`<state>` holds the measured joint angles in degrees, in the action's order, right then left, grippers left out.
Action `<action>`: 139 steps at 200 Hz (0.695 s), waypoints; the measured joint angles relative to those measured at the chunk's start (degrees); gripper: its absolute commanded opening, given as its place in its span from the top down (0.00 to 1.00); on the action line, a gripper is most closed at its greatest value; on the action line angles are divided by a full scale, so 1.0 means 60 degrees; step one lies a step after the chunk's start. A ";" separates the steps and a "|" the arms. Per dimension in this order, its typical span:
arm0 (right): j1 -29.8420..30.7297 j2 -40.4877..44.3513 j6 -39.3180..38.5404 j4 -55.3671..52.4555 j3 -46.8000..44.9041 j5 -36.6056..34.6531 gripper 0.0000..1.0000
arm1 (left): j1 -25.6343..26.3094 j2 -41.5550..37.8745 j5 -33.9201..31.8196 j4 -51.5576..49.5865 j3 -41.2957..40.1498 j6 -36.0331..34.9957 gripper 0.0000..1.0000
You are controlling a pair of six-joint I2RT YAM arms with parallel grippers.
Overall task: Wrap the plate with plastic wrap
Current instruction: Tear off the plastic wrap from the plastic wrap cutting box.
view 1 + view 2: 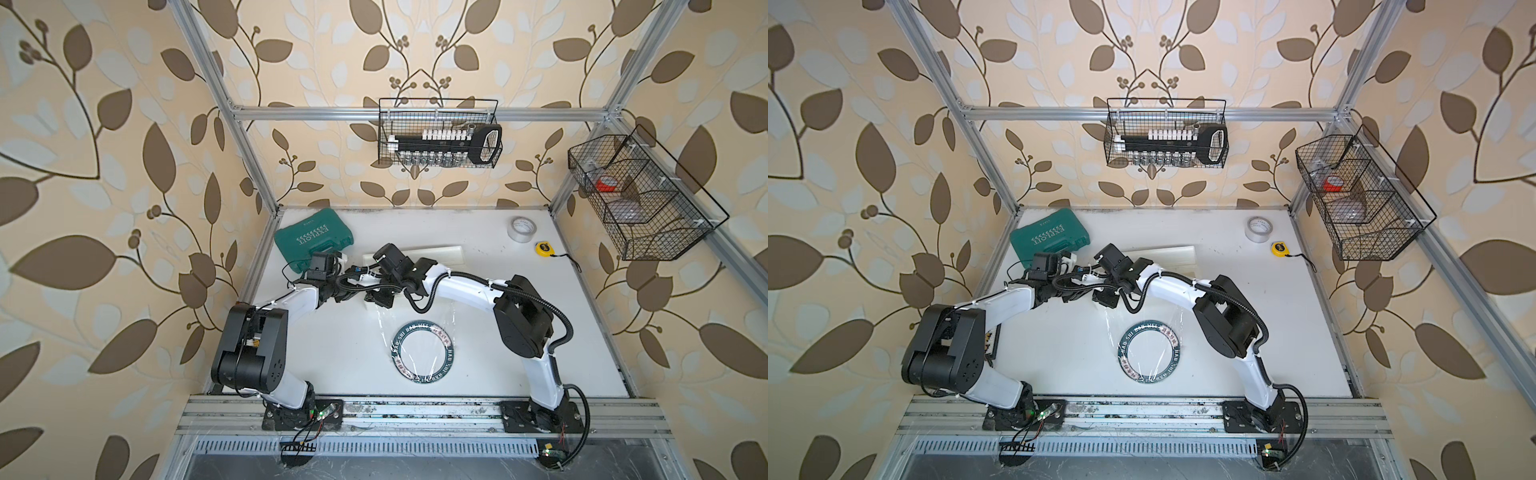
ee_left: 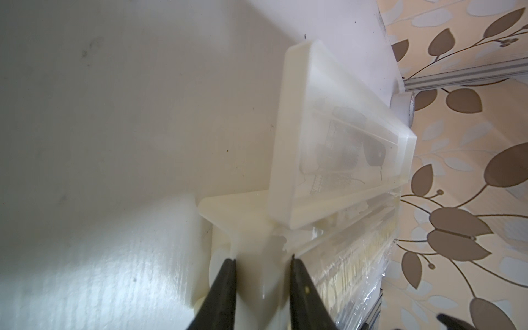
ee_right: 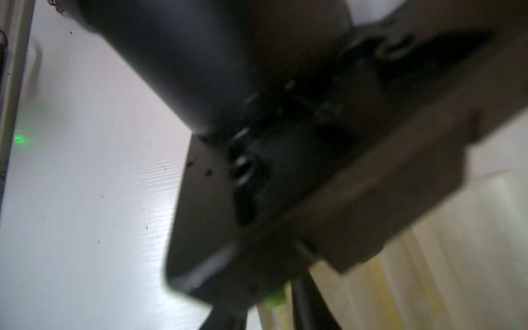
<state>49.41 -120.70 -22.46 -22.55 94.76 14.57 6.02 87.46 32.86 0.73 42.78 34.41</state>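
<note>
The plate (image 1: 422,351), white with a navy lettered rim, lies flat on the table (image 1: 519,365) in both top views. The plastic wrap (image 1: 385,326) runs as a glossy film from the white dispenser box (image 2: 328,137) down over it. The box's lid (image 1: 440,254) stands open. My left gripper (image 2: 263,258) is closing on the box's end, a finger on either side of it. My right gripper (image 3: 271,305) straddles the box's green tab (image 3: 276,298). The left gripper's blurred black body hides one of the right gripper's fingertips. In a top view both grippers (image 1: 370,295) crowd together behind the plate.
A green tool case (image 1: 313,241) lies at the back left. A grey tape roll (image 1: 522,228) and a yellow tape measure (image 1: 544,248) sit at the back right. Wire baskets hang on the back wall (image 1: 440,133) and the right wall (image 1: 640,195).
</note>
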 measured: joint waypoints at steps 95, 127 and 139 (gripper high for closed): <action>-0.0142 -0.0036 -0.0240 -0.0175 0.0117 0.0058 1.00 | 0.0120 -0.0120 -0.0503 0.0219 -0.0200 -0.0029 0.96; -0.0419 0.0302 -0.0361 0.0186 -0.0528 0.0441 1.00 | 0.0321 0.0029 -0.0572 0.0171 -0.0025 -0.0044 1.00; -0.0517 0.0459 -0.0474 0.0229 -0.0758 0.0506 1.00 | 0.0412 0.0127 -0.0521 0.0168 0.0062 -0.0036 1.00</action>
<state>46.30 -117.95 -25.30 -21.17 90.21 17.61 8.49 88.23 29.74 1.74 43.16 34.20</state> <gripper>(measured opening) 0.106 0.267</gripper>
